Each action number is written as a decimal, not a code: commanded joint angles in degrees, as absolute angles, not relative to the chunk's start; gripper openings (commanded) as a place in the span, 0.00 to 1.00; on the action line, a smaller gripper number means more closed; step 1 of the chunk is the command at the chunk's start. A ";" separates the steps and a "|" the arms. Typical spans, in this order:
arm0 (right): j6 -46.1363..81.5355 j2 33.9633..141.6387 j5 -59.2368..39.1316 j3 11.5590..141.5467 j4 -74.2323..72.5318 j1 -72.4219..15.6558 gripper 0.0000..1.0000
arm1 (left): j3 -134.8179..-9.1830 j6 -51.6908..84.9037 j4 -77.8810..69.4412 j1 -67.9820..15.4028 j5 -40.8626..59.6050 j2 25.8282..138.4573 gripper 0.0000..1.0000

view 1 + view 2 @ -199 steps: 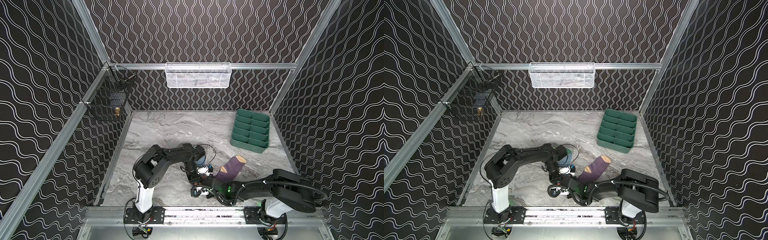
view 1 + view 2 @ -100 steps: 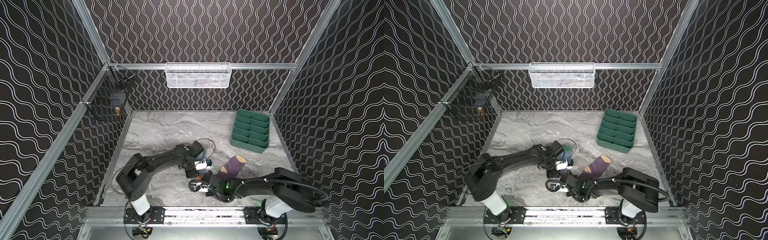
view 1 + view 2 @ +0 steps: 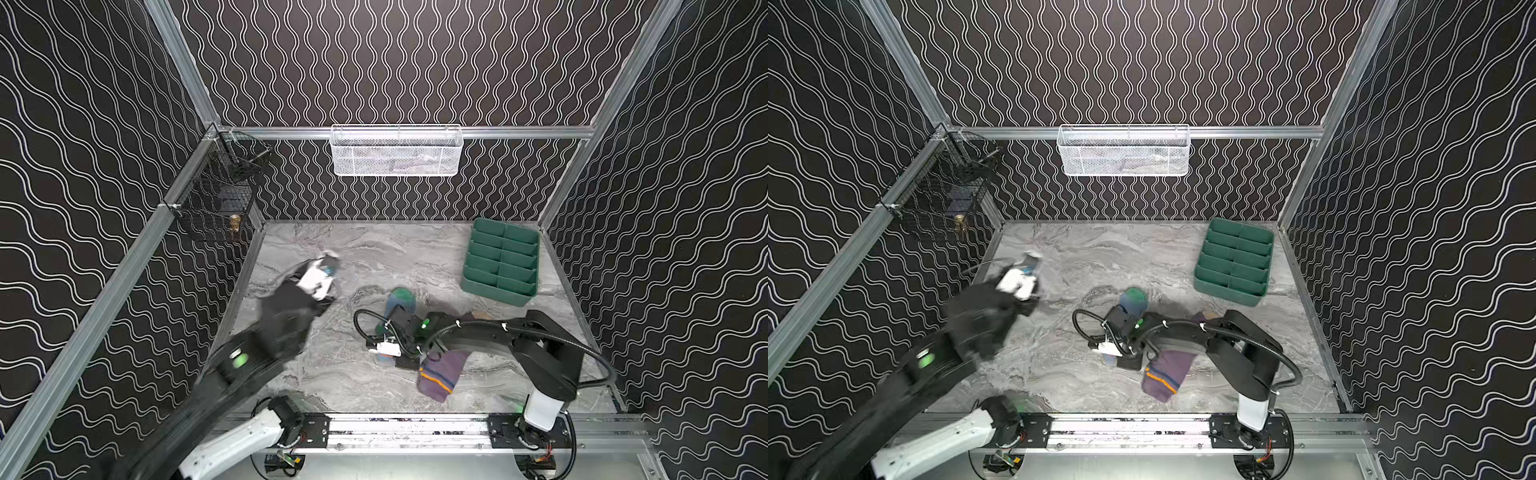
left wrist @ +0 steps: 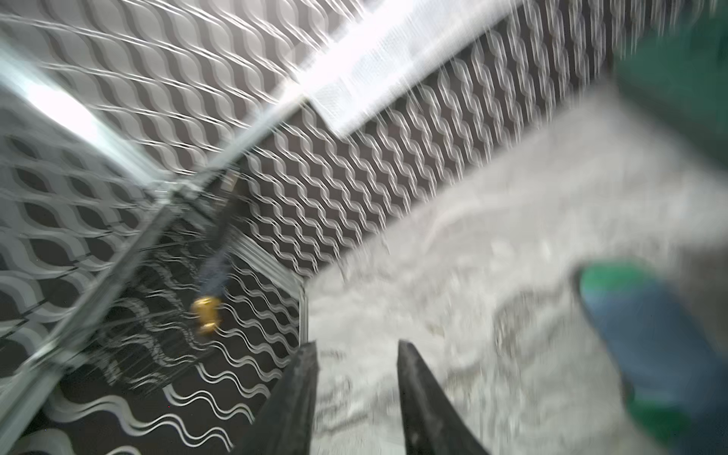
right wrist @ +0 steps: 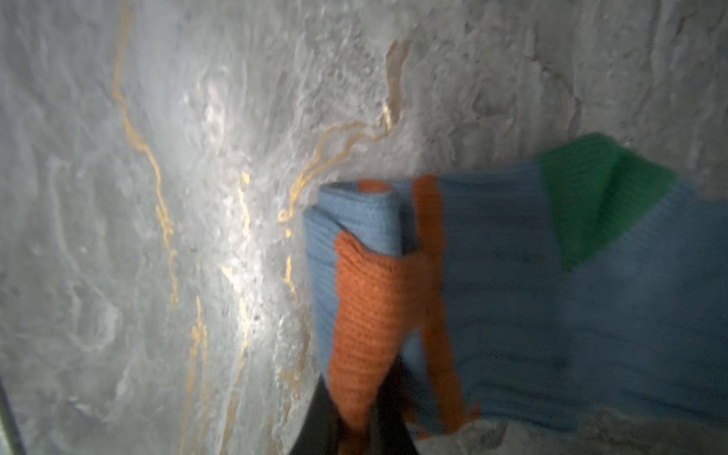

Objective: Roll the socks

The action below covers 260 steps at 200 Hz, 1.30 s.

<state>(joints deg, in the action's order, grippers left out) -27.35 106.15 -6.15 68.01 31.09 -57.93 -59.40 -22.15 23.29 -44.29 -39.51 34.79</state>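
The light blue sock (image 3: 400,301) (image 3: 1133,300) lies mid-table with its green toe pointing to the back. Its orange cuff end is folded over. My right gripper (image 3: 385,356) (image 3: 1111,357) is shut on that orange cuff, as the right wrist view shows (image 5: 356,413), with the blue sock (image 5: 512,275) spread beyond it. The purple sock (image 3: 440,372) (image 3: 1165,372) lies partly under the right arm, striped cuff toward the front. My left gripper (image 3: 328,261) (image 3: 1030,258) is blurred at the back left, away from both socks. It stands open and empty (image 4: 356,350), and the blue sock (image 4: 650,335) shows off to one side.
A green divided tray (image 3: 500,266) sits at the back right of the marble table. A white mesh basket (image 3: 397,151) hangs on the back wall and a black wire basket (image 3: 216,203) on the left wall. The rail runs along the front edge.
My left gripper has let go of the blue sock, opened and swung fast to the back left. The right gripper stays shut on the cuff and has barely shifted.
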 commanded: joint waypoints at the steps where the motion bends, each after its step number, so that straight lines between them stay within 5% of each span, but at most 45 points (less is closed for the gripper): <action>1: -23.25 111.48 -19.38 75.53 44.08 -55.36 0.00 | -60.56 -24.02 21.67 -44.27 -25.06 27.51 0.45; 23: -25.04 118.27 -29.85 82.97 51.05 -51.51 0.00 | -63.82 -31.70 31.24 -44.25 -12.16 28.77 0.48; 78: -26.83 130.21 -34.19 87.95 52.11 -45.31 0.00 | -62.49 -41.57 37.09 -44.30 -7.36 46.51 0.47; 143: -26.61 132.25 -33.92 83.16 46.28 -42.44 0.00 | -42.78 -52.54 31.01 -60.24 -26.61 59.50 0.52; 185: -26.39 135.18 -33.66 85.46 48.24 -41.58 0.00 | -36.09 -54.61 21.24 -62.31 -24.25 65.70 0.59; 260: -28.58 132.83 -34.55 83.28 47.82 -40.79 0.00 | -34.80 -50.81 12.10 -61.77 -23.21 80.89 0.54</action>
